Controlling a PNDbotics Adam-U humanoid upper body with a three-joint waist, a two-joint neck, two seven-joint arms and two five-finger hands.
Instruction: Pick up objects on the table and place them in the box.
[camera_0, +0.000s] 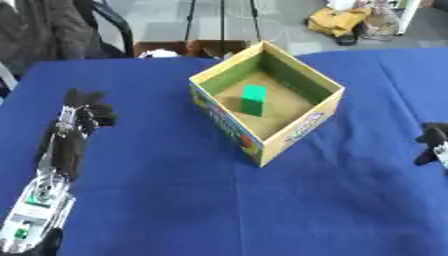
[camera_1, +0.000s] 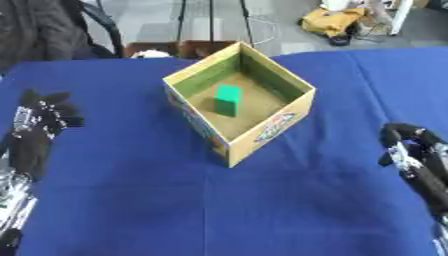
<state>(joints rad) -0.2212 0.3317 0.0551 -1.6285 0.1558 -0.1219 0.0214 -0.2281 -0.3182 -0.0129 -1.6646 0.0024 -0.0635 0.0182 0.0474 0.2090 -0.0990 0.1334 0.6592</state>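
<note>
an open yellow cardboard box (camera_0: 289, 131) with printed sides sits on the blue-clothed desk (camera_0: 175, 190), turned corner-on. a green block (camera_0: 254, 99) stands upright inside it.
</note>
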